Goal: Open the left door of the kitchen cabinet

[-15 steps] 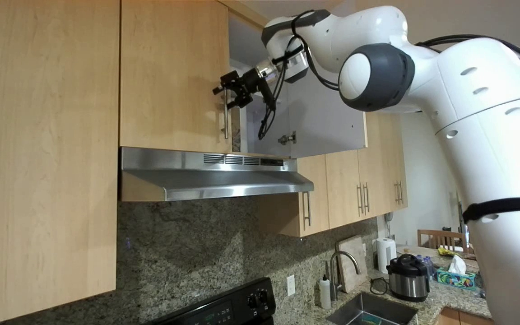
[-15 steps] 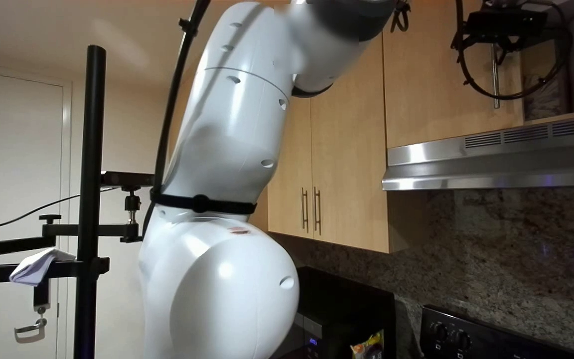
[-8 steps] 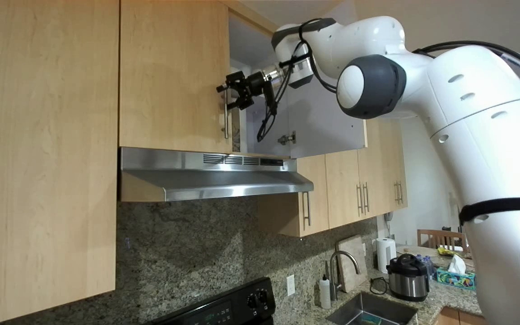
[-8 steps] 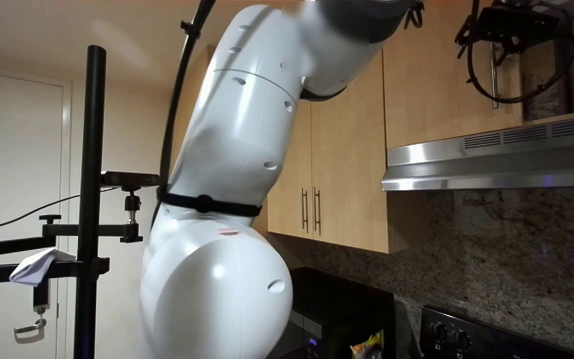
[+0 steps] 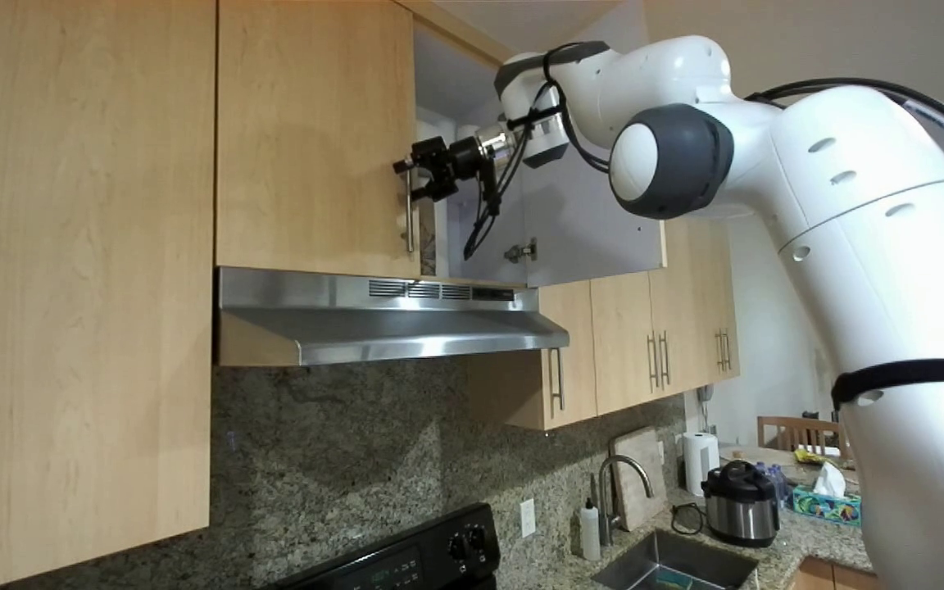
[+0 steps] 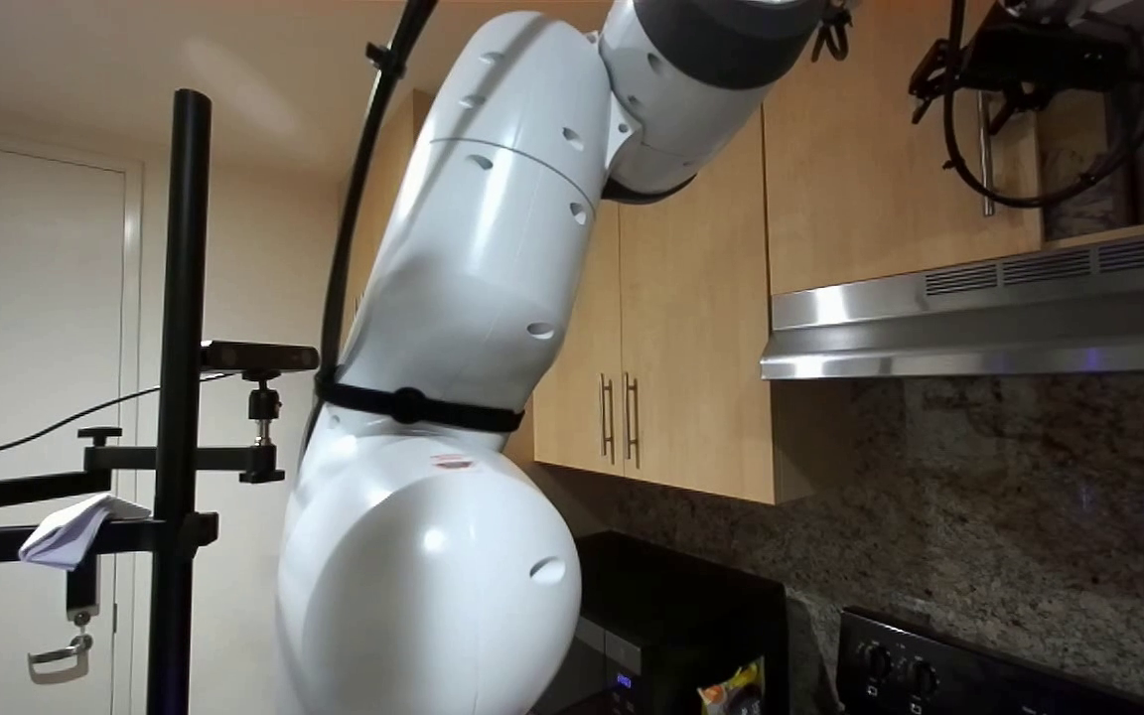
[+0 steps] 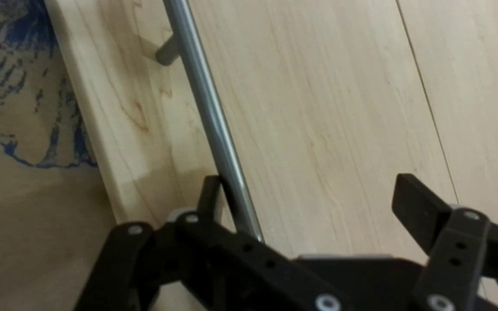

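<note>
The left door [image 5: 316,139] is a light wood panel, also in the exterior view [image 6: 880,179] and the wrist view [image 7: 318,108]. It looks closed. Its vertical metal bar handle [image 5: 410,221] shows again in the wrist view [image 7: 208,95]. The kitchen cabinet [image 5: 457,78] has its right door [image 5: 591,217] swung open, white inner face showing. My gripper [image 5: 410,180] is at the upper part of the handle. In the wrist view my gripper [image 7: 311,194] is open, with the bar between its fingers. The bar lies close against the left finger; contact is unclear. The far fingertip is well apart from it.
A steel range hood [image 5: 394,328] juts out below the cabinet, above a black stove [image 5: 406,557]. A taller wood panel [image 5: 70,246] stands on the left. A blue-patterned item [image 7: 24,52] shows past the door's edge. A black pole stand [image 6: 180,397] is behind the arm.
The arm has lowered a little, but the gripper has stayed at nearly the same place by the handle. The left door shows no clear movement.
</note>
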Tool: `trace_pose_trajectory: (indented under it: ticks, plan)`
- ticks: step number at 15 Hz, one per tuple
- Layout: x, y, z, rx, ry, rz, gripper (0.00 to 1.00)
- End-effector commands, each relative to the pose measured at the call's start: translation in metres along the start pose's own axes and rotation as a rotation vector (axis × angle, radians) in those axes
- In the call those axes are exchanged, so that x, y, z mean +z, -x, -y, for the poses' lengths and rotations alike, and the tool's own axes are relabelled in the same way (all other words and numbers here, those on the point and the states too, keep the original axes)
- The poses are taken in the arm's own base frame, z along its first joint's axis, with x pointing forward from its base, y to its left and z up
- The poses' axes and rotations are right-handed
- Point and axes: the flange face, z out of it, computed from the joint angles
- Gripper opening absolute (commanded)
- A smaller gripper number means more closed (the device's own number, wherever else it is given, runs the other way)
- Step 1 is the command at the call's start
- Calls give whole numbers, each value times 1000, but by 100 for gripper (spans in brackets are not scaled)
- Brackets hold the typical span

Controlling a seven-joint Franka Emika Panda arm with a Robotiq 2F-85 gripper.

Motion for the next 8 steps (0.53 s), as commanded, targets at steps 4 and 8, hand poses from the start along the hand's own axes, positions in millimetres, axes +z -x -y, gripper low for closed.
trace_pose_trajectory:
  ticks: [4,8]
  plan:
    - [1,17,11,-215,-156,7,100]
    - [-2,26,13,-300,-233,36,100]
